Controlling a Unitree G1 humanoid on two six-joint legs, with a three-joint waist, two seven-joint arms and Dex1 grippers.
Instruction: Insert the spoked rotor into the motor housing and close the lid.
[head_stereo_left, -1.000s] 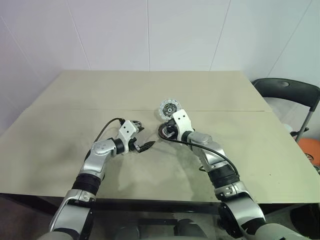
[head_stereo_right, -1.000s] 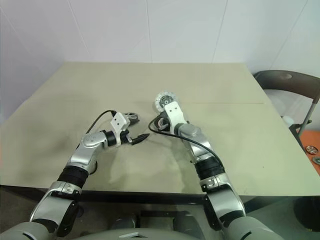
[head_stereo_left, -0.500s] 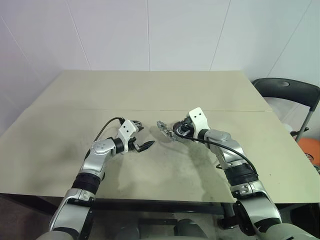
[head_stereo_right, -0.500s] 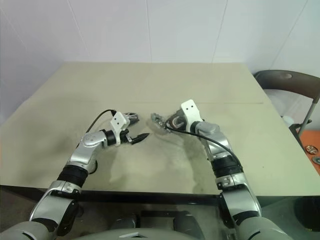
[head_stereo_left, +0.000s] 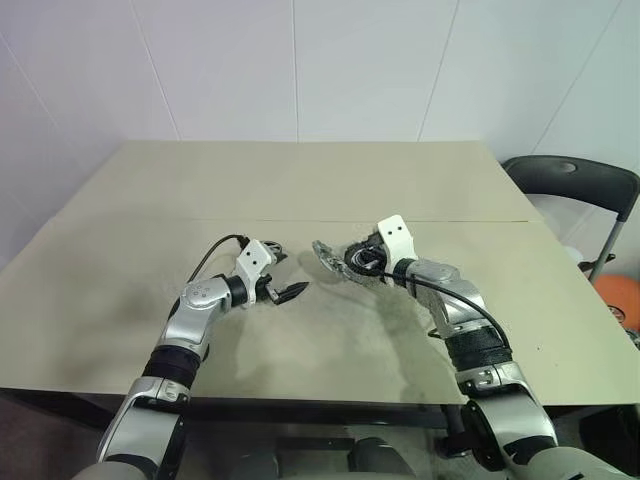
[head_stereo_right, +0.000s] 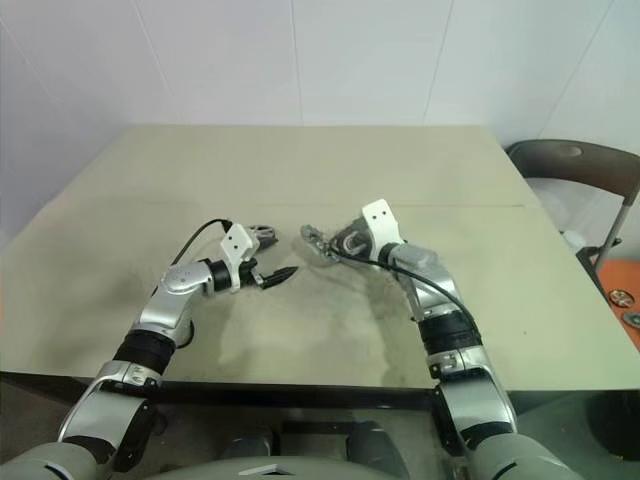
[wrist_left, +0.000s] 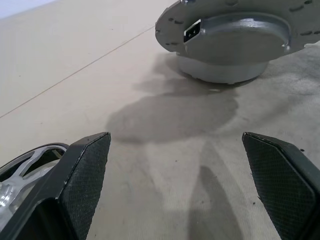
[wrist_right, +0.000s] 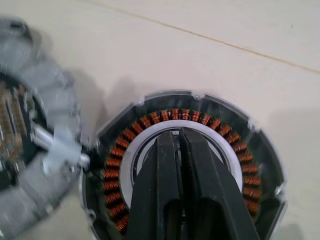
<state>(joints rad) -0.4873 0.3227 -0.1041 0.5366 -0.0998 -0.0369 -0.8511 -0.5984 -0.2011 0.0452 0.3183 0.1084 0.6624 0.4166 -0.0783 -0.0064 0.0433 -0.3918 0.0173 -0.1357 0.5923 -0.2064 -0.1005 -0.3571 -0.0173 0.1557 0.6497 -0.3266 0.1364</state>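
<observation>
Near the middle of the table (head_stereo_left: 150, 200), the housing (wrist_right: 125, 150) sits open side up, its copper windings ringing a silvery centre. The lid (wrist_right: 30, 150) stands tipped up at the housing's 9 o'clock, touching its rim; it looks hinged there, though I cannot be sure.

The right gripper (wrist_right: 179, 132) has its fingers pressed together, with the tips over the silvery centre. Whether they touch it I cannot tell.

The left gripper (wrist_left: 175, 140) hovers at about 8 o'clock from the housing, near but apart. Its fingers are spread wide and empty. The rotor (wrist_left: 25, 165) lies on the table just beside one left finger, outside the gap.

The step in hand looks like fetching the rotor, since the housing is open and has no rotor in it.

- The left gripper needs to shift so the rotor sits between its fingers, not beside them.
- A pinch across the rim would probably keep the rotor level, and a tilted rotor may jam on the windings.
- The right fingers must clear the centre before the rotor comes down.
- From the 3 o'clock side, they could steady the housing's rim.
- The rotor should go straight down, centred on the silvery core.
- The lid can then swing from 9 o'clock over the top.
</observation>
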